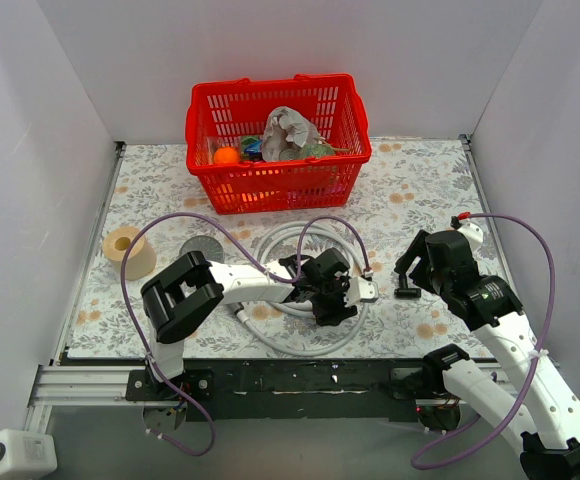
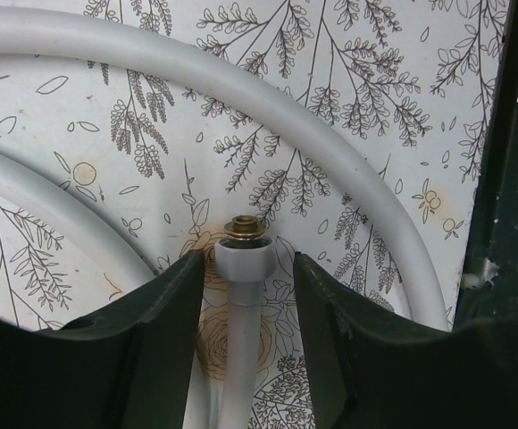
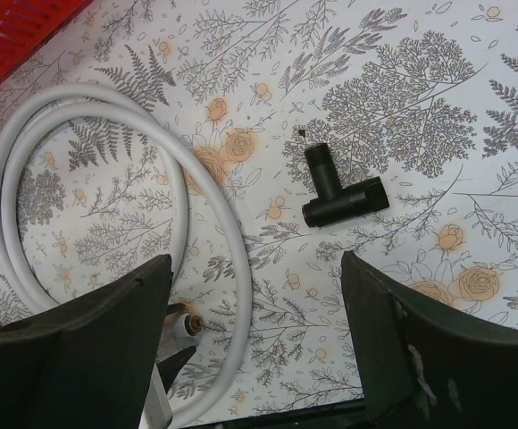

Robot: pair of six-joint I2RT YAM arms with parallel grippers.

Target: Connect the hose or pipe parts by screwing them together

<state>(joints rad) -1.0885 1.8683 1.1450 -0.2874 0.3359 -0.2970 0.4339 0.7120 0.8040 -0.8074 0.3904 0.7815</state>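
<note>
Your left claw is down low over the flowery table. The end nut of the grey hose sits right between its two fingers. You can see a thin gap on each side of the nut, so the claw is a little bit open and not squeezing it. The rest of the hose lies in a big round coil around that spot.

The shower head lies flat on the table, off to the left of the coil and apart from the claw.

Your right claw is wide open and holds nothing. A small black T-shaped piece lies on the table just past it.
</note>
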